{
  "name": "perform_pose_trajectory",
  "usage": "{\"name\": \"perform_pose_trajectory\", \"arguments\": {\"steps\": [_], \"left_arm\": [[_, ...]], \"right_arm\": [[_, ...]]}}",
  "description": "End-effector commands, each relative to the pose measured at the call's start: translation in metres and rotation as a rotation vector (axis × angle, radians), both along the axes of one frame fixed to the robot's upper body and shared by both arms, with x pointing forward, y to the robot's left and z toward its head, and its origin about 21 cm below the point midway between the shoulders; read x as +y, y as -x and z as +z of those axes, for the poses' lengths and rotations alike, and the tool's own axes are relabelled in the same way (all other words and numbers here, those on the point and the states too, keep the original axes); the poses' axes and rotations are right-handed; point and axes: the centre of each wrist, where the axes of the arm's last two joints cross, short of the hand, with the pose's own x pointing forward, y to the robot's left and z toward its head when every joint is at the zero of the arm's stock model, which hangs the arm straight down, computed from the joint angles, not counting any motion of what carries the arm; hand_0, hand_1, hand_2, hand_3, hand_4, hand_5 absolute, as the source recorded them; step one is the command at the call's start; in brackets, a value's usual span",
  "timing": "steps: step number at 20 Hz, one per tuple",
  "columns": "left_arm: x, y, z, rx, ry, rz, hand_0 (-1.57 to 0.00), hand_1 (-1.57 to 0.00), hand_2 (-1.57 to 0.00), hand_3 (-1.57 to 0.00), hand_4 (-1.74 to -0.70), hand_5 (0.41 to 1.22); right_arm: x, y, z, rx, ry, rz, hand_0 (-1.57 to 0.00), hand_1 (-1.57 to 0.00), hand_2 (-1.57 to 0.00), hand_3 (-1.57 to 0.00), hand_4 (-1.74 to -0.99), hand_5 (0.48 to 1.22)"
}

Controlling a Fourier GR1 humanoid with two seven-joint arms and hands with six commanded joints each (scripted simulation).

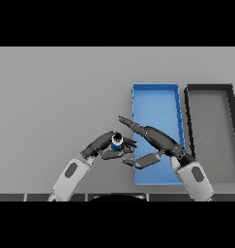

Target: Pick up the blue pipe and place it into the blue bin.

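On my grey worktop point(56, 97) the dark bin point(210, 135) sits far right with the blue bin point(155, 104) just beside it on its left. My right hand point(155, 138) reaches over the blue bin's left edge, fingers straight and spread. My left hand point(107, 145), just left of that bin, is curled round the blue pipe point(117, 142), which looks upright, though it is mostly hidden.
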Motion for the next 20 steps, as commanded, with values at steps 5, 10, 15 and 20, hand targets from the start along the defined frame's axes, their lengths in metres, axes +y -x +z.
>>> {"name": "perform_pose_trajectory", "arguments": {"steps": [5, 10, 15, 20], "left_arm": [[0.000, -0.003, 0.002, 0.021, 0.030, -0.031, -1.57, -1.57, -1.57, -1.57, -1.47, 1.221], [0.007, -0.004, -0.001, 0.015, 0.043, -0.047, -1.57, -1.57, -1.57, -1.57, -1.46, 1.221], [-0.001, 0.001, -0.005, 0.057, 0.010, -0.028, -1.57, -1.57, -1.54, -1.21, -1.65, 1.221], [-0.002, -0.004, -0.002, 0.035, 0.027, -0.030, -1.57, -1.57, -1.56, -1.32, -1.71, 1.221]], "right_arm": [[0.034, -0.017, 0.003, 0.034, 0.040, 0.086, 0.00, 0.00, 0.00, 0.00, -1.194, 0.514], [0.052, -0.030, 0.005, 0.052, 0.064, 0.149, -0.02, -0.11, -0.13, -0.05, -1.222, 0.517], [0.068, -0.036, 0.005, 0.046, 0.073, 0.187, -0.97, -0.98, -0.99, -0.79, -1.496, 0.555], [0.069, -0.034, -0.002, 0.048, -0.033, 0.209, -1.37, -1.38, -1.38, -1.29, -1.475, 0.940]]}}
